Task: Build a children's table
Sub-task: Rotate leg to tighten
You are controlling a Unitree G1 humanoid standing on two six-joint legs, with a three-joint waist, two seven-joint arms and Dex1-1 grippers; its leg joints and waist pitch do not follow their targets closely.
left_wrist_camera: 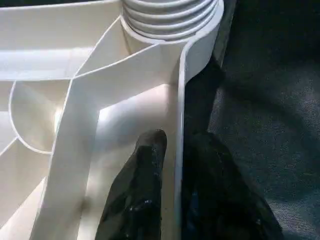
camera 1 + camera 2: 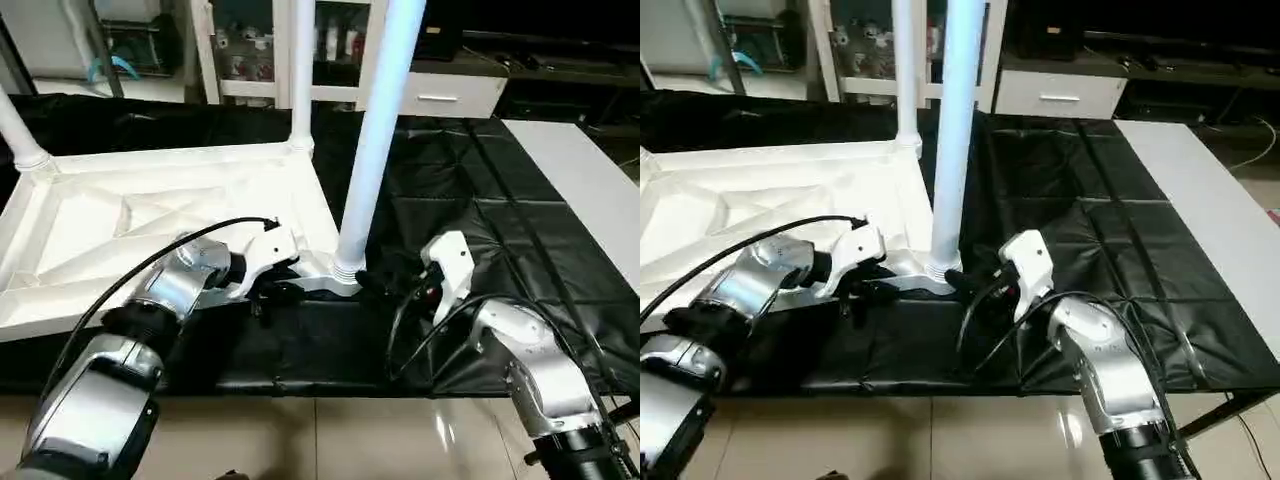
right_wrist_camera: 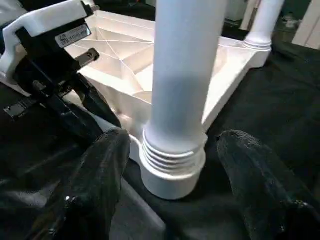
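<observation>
The children's table lies upside down on the black-covered worktable, its white ribbed tabletop (image 2: 130, 220) facing up. Three white legs stand in corner sockets: one at the far left (image 2: 18, 135), one at the back (image 2: 301, 70), one at the near corner (image 2: 375, 150). My left gripper (image 2: 288, 290) is shut on the tabletop's rim (image 1: 179, 100) just beside the near socket, one finger (image 1: 137, 190) inside the rim wall and one outside. My right gripper (image 3: 176, 141) is open, its fingers (image 3: 95, 185) straddling the ribbed base of the near leg (image 3: 182, 75).
The worktable's front edge runs just below both grippers, with tiled floor (image 2: 320, 440) beyond. Bare grey tabletop (image 2: 585, 180) shows to the right of the black cover (image 2: 470, 190). White shelving and a drawer unit (image 2: 450, 95) stand behind.
</observation>
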